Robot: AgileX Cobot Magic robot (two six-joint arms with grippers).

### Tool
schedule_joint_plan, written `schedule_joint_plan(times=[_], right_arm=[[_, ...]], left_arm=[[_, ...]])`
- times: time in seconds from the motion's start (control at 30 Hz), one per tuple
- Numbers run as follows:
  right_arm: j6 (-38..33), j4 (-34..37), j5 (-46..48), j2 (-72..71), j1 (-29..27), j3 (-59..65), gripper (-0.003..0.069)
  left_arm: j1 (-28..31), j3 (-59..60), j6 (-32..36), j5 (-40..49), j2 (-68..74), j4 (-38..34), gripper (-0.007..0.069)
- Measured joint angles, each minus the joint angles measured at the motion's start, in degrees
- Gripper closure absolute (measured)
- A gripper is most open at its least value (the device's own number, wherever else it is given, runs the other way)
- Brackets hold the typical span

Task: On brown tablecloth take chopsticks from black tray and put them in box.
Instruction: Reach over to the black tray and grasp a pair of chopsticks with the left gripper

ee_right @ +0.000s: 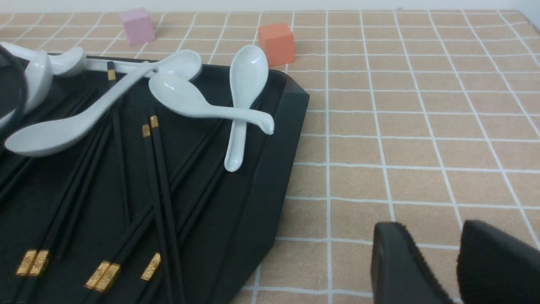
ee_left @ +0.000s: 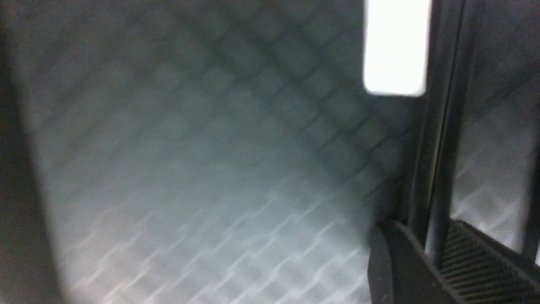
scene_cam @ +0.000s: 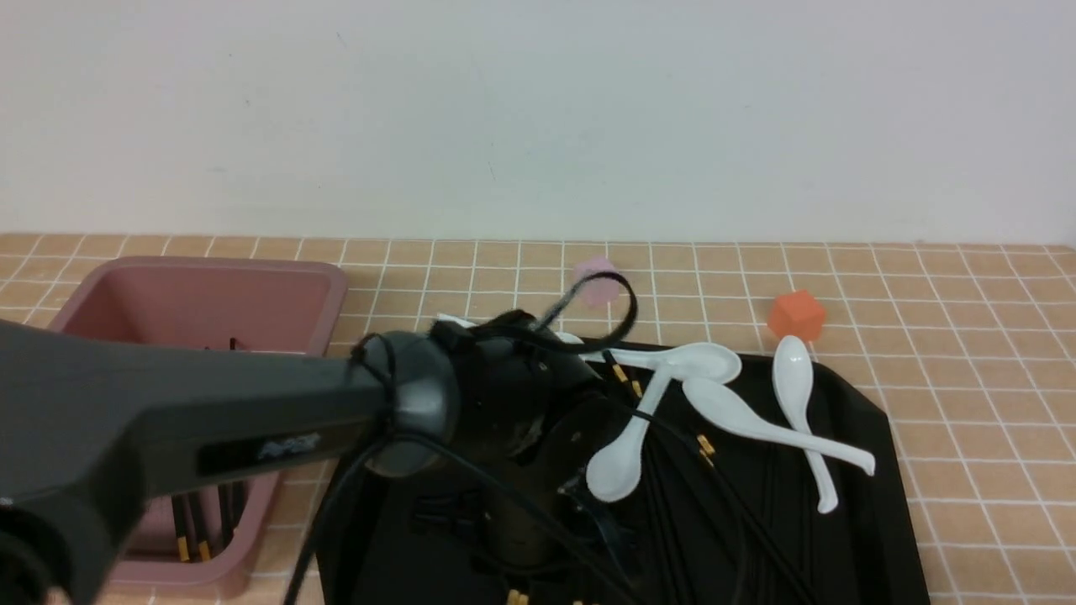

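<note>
The black tray (scene_cam: 874, 504) lies on the brown tablecloth (scene_cam: 967, 336), holding several black chopsticks (scene_cam: 723, 496) with gold bands, and also shows in the right wrist view (ee_right: 270, 177). The pink box (scene_cam: 328, 290) stands left of it with a few chopsticks (scene_cam: 192, 525) inside. My left arm (scene_cam: 420, 395) reaches over the tray, its fingers hidden in the front view. In the blurred left wrist view my left gripper (ee_left: 436, 240) is shut on the chopsticks (ee_left: 438, 160), low over the tray. My right gripper (ee_right: 441, 253) is narrowly open and empty over cloth right of the tray.
Several white spoons (scene_cam: 723, 407) lie across the tray's far part, one resting on the rim (ee_right: 247, 76). A pink cube (scene_cam: 598, 280) and an orange cube (scene_cam: 795, 314) sit on the cloth behind the tray. A black cable loops over the left wrist.
</note>
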Motion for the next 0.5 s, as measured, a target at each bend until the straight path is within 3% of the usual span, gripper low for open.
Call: schedule_joint_plan(times=[0.33,0.5], right_arm=[[0.0,0.0,0.0,0.0,0.0,0.0,0.0419],[0.0,0.0,0.0,0.0,0.0,0.0,0.0419]], left_arm=[[0.2,-4.5,0.0,8.0,-15.2,1.5,0.0503],[3.1,-5.9,0.0,11.6,-22.1,2.7,0.0503]])
